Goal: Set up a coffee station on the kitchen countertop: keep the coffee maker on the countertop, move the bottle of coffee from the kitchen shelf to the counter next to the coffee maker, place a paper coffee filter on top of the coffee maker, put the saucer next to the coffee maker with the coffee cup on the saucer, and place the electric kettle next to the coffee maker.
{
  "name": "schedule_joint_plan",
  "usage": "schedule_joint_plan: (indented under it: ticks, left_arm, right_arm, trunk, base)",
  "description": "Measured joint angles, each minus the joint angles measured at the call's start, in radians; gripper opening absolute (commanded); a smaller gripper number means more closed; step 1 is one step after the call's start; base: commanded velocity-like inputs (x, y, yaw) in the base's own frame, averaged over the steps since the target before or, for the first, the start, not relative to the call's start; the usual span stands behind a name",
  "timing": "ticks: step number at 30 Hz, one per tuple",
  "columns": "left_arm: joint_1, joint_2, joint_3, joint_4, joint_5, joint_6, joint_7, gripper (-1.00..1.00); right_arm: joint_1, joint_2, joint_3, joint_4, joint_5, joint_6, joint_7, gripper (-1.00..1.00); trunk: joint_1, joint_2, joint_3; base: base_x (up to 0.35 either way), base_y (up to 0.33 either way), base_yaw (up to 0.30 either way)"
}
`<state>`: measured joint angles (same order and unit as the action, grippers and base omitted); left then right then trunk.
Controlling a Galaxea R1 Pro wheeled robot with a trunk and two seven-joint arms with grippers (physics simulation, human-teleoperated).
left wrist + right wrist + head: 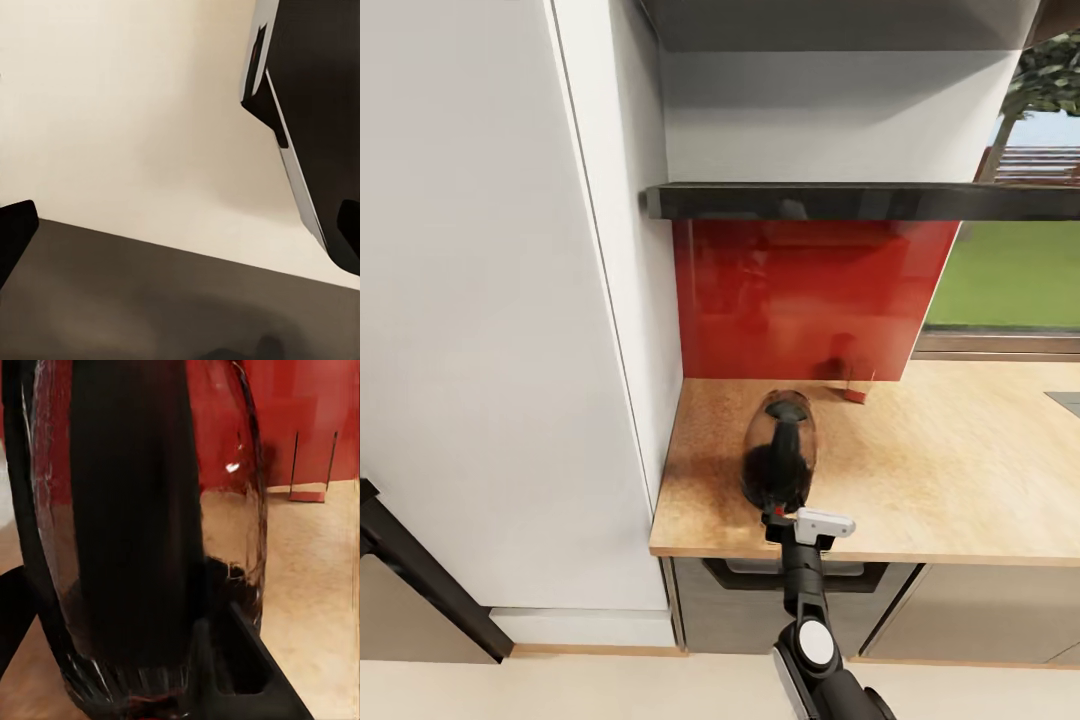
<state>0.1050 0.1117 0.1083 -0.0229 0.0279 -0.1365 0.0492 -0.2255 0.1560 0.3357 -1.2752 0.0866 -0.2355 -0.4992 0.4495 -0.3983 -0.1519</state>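
The kitchen countertop (960, 470) is long, light wood. The electric kettle (780, 455) stands on it near the front edge. A small red thing (856, 396) sits farther back by the red wall.

Even, bright simulated light, soft dark shadow left of the electric kettle (780, 452), faint reflections above it on the glossy red backsplash (810, 295), right wrist close-up of kettle glass blurred

I see the electric kettle (780, 455) in dark see-through glass with a black handle, on my light wood-grain tabletop (950, 470), with a glossy red backsplash (810, 295) behind.
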Motion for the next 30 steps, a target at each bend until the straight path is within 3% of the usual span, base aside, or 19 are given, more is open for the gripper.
schedule_joint_plan:
  ticks: [1, 2, 3, 7, 11, 17, 24, 30]
  left_arm:
    - [0.0, 0.0, 0.0, 0.0, 0.0, 0.0, 0.0, 1.0]
    - [-0.001, -0.001, 0.0, -0.001, 0.0, 0.0, 0.0, 1.0]
    - [-0.001, -0.001, 0.001, -0.001, 0.0, 0.0, -0.001, 1.0]
    - [-0.003, -0.005, 0.002, -0.003, 0.001, 0.001, 0.0, 1.0]
    - [-0.004, -0.002, 0.002, -0.003, 0.0, 0.013, -0.001, 1.0]
    - [-0.006, -0.001, 0.001, -0.004, 0.0, 0.095, -0.002, 1.0]
    - [-0.006, -0.006, -0.001, -0.003, 0.0, 0.1, -0.001, 1.0]
    - [-0.006, -0.006, -0.001, -0.003, 0.0, 0.101, -0.001, 1.0]
  right_arm:
    - [0.0, -0.012, 0.0, -0.015, -0.002, 0.0, 0.001, -1.0]
    - [0.001, -0.042, 0.002, -0.047, -0.014, -0.001, 0.0, -1.0]
    - [0.001, -0.061, 0.0, -0.088, 0.0, -0.003, 0.001, -1.0]
    - [0.001, -0.086, 0.002, -0.19, -0.002, 0.044, 0.002, -1.0]
    - [0.001, -0.093, 0.001, -0.214, -0.007, 0.071, 0.002, -1.0]
    - [0.001, -0.096, 0.002, -0.218, -0.007, 0.075, 0.002, -1.0]
    - [0.002, -0.092, 0.005, -0.223, -0.009, 0.074, -0.002, -1.0]
    - [0.003, -0.092, 0.005, -0.224, -0.009, 0.074, -0.002, -1.0]
  trunk:
    - [0.0, 0.0, 0.0]
    - [0.0, 0.0, 0.0]
    - [0.0, 0.0, 0.0]
    - [0.0, 0.0, 0.0]
    - [0.0, 0.0, 0.0]
    - [0.0, 0.0, 0.0]
    - [0.0, 0.0, 0.0]
    - [0.0, 0.0, 0.0]
  base:
    - [0.0, 0.0, 0.0]
    - [0.0, 0.0, 0.0]
    - [0.0, 0.0, 0.0]
    - [0.0, 0.0, 0.0]
    - [0.0, 0.0, 0.0]
    - [0.0, 0.0, 0.0]
    - [0.021, -0.137, -0.019]
    - [0.086, -0.243, -0.254]
